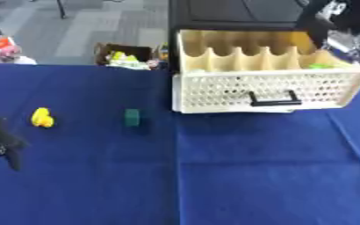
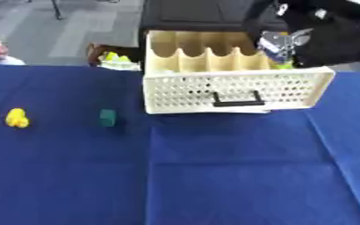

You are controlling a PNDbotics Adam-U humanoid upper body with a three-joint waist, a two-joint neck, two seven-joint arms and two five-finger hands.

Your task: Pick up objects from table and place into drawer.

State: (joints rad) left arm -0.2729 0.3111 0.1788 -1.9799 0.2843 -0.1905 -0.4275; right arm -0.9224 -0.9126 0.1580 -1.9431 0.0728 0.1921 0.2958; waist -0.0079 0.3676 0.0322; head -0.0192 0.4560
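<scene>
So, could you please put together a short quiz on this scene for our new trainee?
1. True or false: the green block lies inside the drawer.
2. Which thing on the blue table lies farther to the robot's left? A) the yellow object B) the green block
3. Fill in: the right hand is over the drawer's ____ end, by its own sides.

Key
1. False: it lies on the table, left of the drawer.
2. A
3. left

The left hand shows at the left edge of the left eye view.
</scene>
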